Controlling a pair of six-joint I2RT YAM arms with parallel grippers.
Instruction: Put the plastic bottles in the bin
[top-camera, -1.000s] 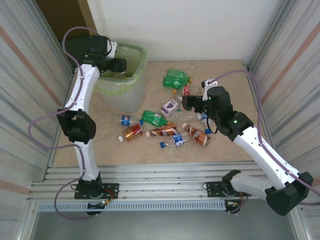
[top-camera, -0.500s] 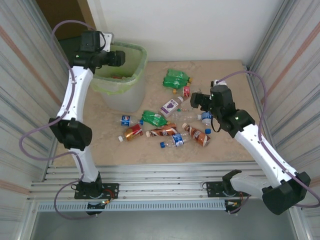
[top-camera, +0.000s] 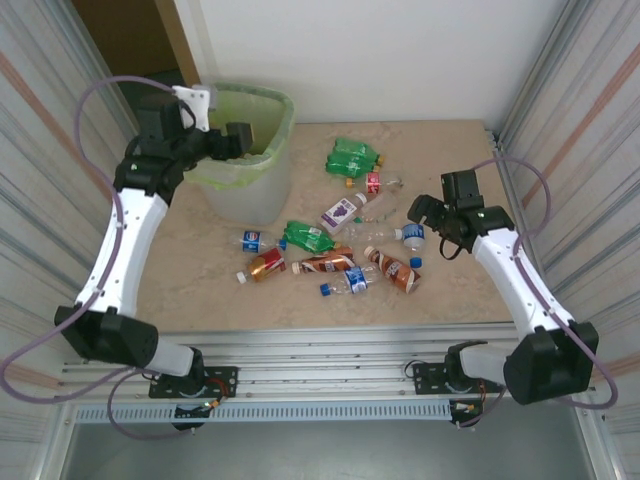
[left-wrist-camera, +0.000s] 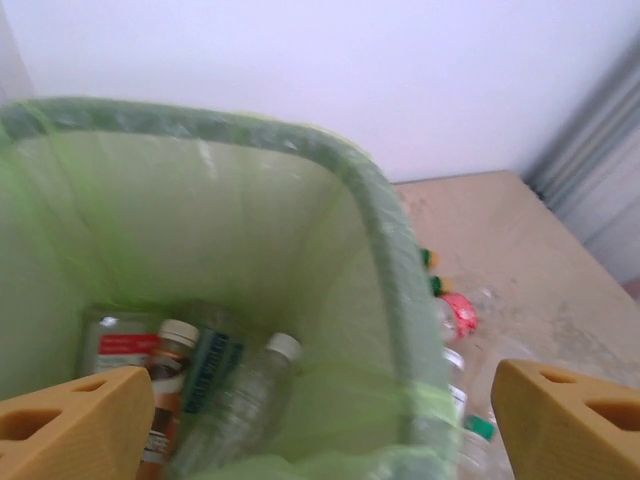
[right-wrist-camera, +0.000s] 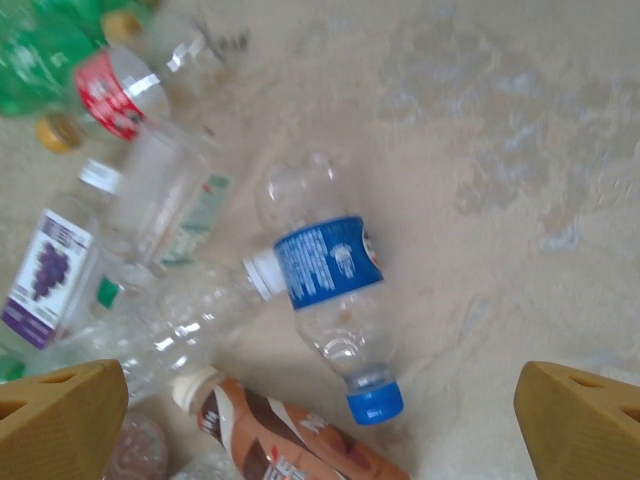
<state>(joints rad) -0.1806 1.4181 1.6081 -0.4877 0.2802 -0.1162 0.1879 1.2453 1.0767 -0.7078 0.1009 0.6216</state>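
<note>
Ref. point: bin, far-left corner of tbl.

1. Nearest the arm bases, in front of bin and to its right: row of crushed plastic bottles with brown, red and blue labels.
2. Next back, approx. level with bin's near wall: green btl, purple-label btl, blue-label btl.
3. Right gripper hangs beside the blue-label btl, well right of bin. Jaws wide, nothing held.
4. Further back, right of bin: green btl pair.
5. Left gripper is over bin opening. Jaws wide, nothing between them.
6. Inside bin, at bottom: several btls, incl. clear white-cap btl.
</note>
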